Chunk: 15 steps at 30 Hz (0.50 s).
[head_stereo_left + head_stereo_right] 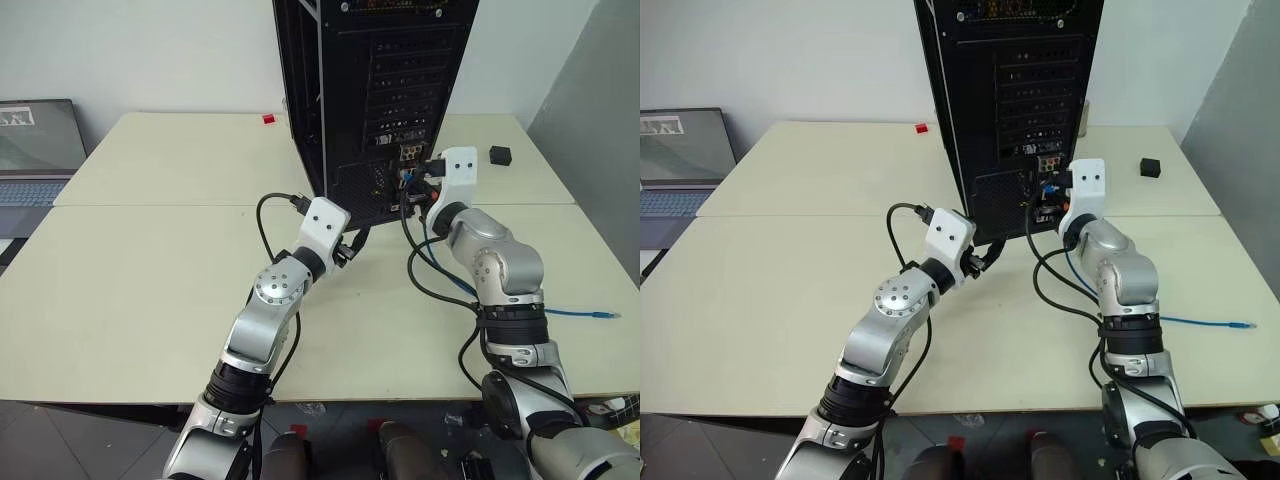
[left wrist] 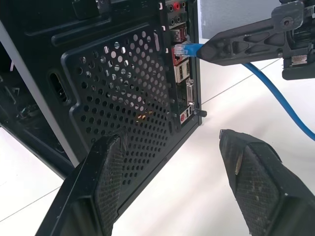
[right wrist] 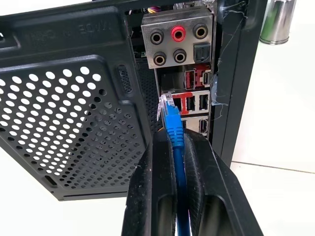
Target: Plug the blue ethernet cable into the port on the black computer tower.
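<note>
I had the right gripper (image 3: 178,147) clamped tight on the cable (image 3: 173,129) just behind its clear plug, and the plug sat right at the tower's (image 1: 400,70) rear sockets, at centre frame in the right wrist view, below the round audio jacks. Pickup and carry were done; seating the plug was what remained. From the left wrist view, upper right, the plug tip looked to be touching or just entering a socket opening, but I could not tell whether it had gone in at all, and I saw nothing to say it had latched. The rest of the cable trailed back over the table (image 1: 150,260) to its free end at the right edge of the head view. My left gripper (image 2: 172,187) stood partly open with nothing in it, low in front of the tower's mesh panel, near the case but seemingly not touching. I judged the task mostly done, with the final push and release left.
</note>
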Motion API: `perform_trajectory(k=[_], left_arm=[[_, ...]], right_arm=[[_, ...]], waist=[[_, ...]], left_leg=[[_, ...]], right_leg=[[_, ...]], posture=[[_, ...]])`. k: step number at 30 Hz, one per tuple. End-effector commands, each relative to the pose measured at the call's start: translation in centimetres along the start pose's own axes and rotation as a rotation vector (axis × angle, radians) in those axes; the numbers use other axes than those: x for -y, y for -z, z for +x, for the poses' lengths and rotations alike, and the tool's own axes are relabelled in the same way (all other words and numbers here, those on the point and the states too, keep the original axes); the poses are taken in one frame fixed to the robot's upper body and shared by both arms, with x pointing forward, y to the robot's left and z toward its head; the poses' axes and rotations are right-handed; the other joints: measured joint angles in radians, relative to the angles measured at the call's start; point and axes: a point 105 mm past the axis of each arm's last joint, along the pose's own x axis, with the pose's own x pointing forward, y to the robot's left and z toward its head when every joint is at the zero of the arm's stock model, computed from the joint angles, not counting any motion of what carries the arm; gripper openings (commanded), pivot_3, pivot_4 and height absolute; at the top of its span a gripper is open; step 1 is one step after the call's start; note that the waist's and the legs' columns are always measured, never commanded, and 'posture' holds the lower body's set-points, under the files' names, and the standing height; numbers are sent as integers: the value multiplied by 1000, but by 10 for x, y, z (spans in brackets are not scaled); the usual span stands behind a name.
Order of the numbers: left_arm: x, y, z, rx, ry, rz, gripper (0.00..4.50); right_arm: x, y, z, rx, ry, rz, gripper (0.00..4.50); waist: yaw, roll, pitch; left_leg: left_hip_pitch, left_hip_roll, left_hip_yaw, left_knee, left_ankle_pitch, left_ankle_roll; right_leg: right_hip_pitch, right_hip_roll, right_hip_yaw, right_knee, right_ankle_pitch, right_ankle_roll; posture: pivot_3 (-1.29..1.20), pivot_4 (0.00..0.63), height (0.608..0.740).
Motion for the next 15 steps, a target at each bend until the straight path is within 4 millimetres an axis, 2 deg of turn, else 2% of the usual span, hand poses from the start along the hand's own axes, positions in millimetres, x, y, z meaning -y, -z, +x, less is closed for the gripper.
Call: perform_trajectory(k=[1,15], left_arm=[[3,-12,-1,47,9,20,3197],[1,-11,-2,44,2,21,3197]], right_arm=[[3,-14,-3,54,16,-23,0],[5,-10,2,48,26,-33,0]], waist=[[0,0,0],[0,0,0]], left_leg=[[0,0,0,0,0,0],[0,0,0,0,0,0]], right_leg=[[0,0,0,0,0,0],[0,0,0,0,0,0]], posture=[[0,150,740],[0,150,740]])
